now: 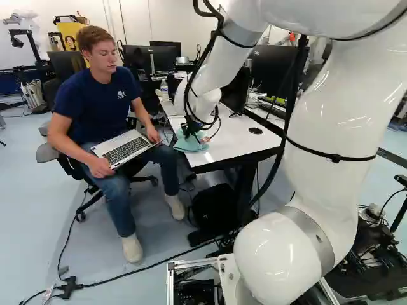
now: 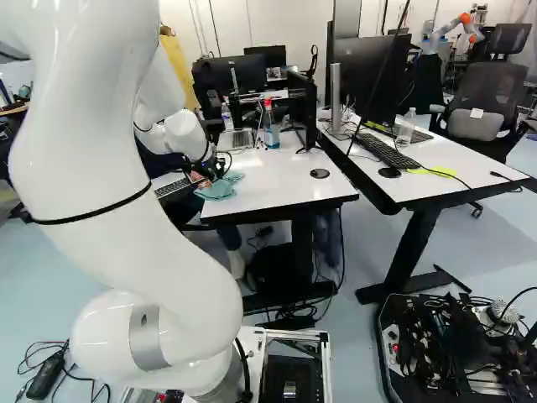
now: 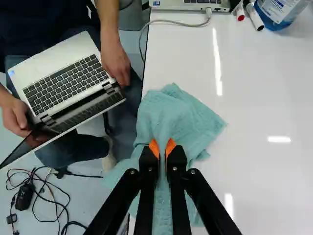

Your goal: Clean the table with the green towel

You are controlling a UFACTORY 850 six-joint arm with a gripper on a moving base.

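Surface [image 3: 264, 171]: white-topped; beneath the green towel.
Person [image 1: 102, 95]: seated, just beside the green towel, across the surface's edge from it.
Open laptop [image 3: 68, 81]: in the person's hands, off the surface, near the green towel.
Green towel [image 3: 171, 115]: crumpled, partly on the surface near its corner, partly over the edge.
Tool [image 3: 162, 149]: black, orange pads; clamped on a raised fold of the green towel.
Bottle, red-capped [image 2: 270, 128]: upright, beyond the green towel; contents, blue liquid.
Second bottle [image 2: 226, 116]: upright, farther beyond the green towel; contents too small to tell.
Markers [image 3: 255, 17]: two, beyond the green towel, one red-ended.
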